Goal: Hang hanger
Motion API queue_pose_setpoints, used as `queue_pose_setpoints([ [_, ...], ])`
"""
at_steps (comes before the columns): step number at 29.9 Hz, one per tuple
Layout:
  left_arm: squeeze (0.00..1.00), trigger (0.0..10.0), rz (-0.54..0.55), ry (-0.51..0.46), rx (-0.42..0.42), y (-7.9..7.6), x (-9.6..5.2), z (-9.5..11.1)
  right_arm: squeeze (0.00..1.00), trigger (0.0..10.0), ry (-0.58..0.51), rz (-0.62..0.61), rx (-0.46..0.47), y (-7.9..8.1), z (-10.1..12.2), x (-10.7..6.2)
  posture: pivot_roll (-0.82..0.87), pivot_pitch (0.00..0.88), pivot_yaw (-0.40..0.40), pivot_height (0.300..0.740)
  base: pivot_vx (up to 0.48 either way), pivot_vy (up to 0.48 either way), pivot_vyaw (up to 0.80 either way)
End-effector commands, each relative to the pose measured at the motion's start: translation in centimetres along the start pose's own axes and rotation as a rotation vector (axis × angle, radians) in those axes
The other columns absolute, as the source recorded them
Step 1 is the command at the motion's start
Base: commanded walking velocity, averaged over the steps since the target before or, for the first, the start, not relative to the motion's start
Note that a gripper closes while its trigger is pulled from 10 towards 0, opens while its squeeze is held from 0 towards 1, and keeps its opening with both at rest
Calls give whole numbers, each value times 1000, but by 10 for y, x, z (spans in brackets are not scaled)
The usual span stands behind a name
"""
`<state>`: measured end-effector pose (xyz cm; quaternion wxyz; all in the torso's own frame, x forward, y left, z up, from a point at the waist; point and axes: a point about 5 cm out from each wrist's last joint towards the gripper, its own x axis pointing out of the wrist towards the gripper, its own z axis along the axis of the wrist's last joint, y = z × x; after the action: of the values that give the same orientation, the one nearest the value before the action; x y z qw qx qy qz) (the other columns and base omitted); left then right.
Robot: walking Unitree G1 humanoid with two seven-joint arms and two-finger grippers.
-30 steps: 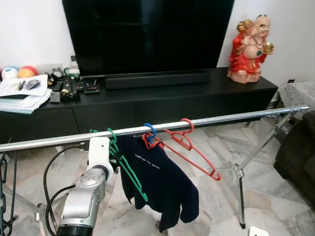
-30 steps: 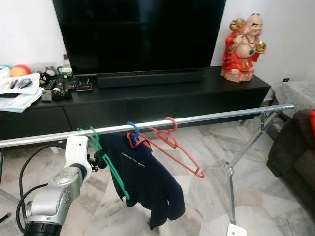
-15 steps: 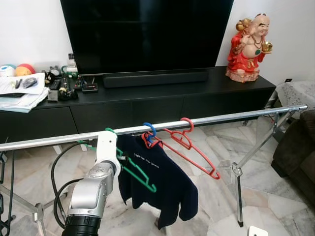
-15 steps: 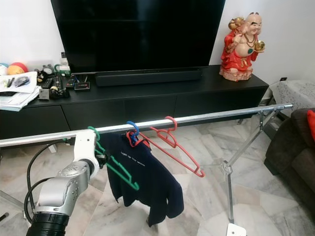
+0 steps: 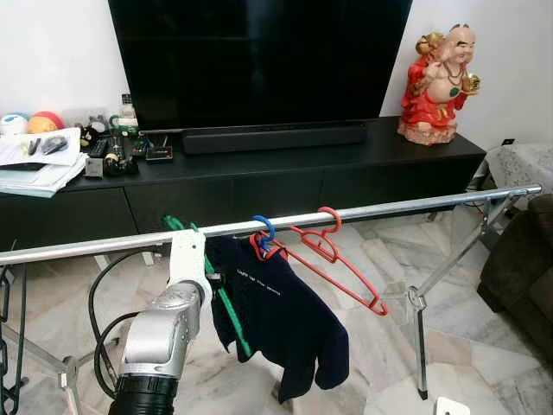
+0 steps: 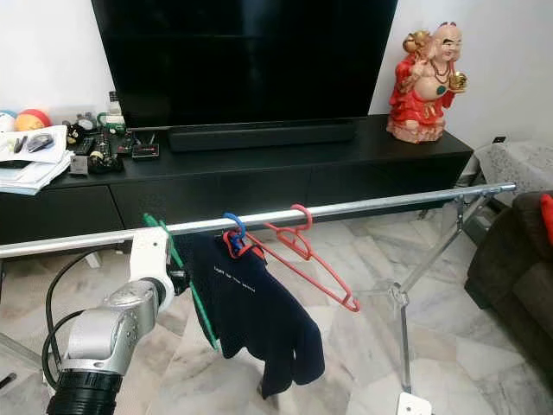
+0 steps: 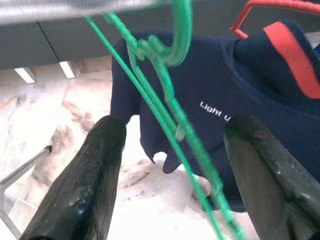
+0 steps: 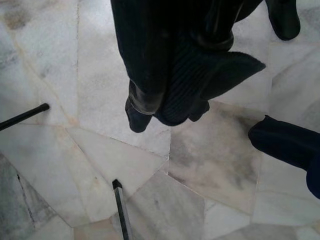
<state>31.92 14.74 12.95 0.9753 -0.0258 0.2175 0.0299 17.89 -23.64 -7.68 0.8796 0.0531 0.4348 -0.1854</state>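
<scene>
A green hanger [image 5: 226, 307] hangs by its hook from the silver rail [image 5: 397, 207], close to the white wrist of my raised left arm [image 5: 164, 333]. In the left wrist view my left gripper [image 7: 176, 125] is open, with its black fingers [image 7: 95, 175] wide apart on either side of the green hanger [image 7: 165, 95] and not touching it. To its right on the rail hang a navy shirt [image 5: 276, 316] on a blue hanger and an empty red hanger [image 5: 337, 259]. My right gripper [image 8: 165, 112] hangs idle over the marble floor, fingers together.
A black TV console [image 5: 259, 173] with a large TV [image 5: 259, 60] stands behind the rack. A red statue [image 5: 441, 82] sits on its right end, clutter on its left. The rack's leg [image 5: 421, 337] stands at right, a dark sofa [image 5: 523, 277] beyond it.
The green hanger has swung from sticking out to the right to hanging down nearly edge-on from the rail. My left arm has barely moved.
</scene>
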Motion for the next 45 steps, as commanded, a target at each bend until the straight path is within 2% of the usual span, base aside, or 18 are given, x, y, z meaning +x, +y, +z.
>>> queue_pose_setpoints([
  [1,0,10000,-5,-22,-10,-3,-2,8,0,10000,-27,1,-5,1,8,1,146,0,-69,740,0,0,0],
  [6,0,10000,-5,-2,-4,-4,2,2,0,10000,-32,6,-5,3,10,1,146,0,-68,740,0,0,0],
  [14,0,10000,12,27,32,-3,16,-12,0,10000,-34,13,-7,6,10,1,136,0,-68,740,0,0,0],
  [20,0,10000,10,-3,42,-4,27,-4,0,10000,-36,12,-5,6,11,1,135,0,-69,740,0,0,0],
  [30,0,10000,17,-74,37,1,29,18,0,10000,-30,10,-9,3,9,1,130,0,-71,740,0,0,0],
  [36,0,10000,63,-45,36,9,38,8,0,10000,-26,16,-12,3,8,1,128,0,-72,740,0,0,0],
  [40,0,10000,113,-23,-1,18,45,2,0,10000,-27,19,-23,3,9,1,125,0,-74,740,0,0,0],
  [45,0,10000,113,-14,-2,19,49,-1,0,10000,-32,21,-27,5,14,2,125,0,-76,740,0,0,0],
])
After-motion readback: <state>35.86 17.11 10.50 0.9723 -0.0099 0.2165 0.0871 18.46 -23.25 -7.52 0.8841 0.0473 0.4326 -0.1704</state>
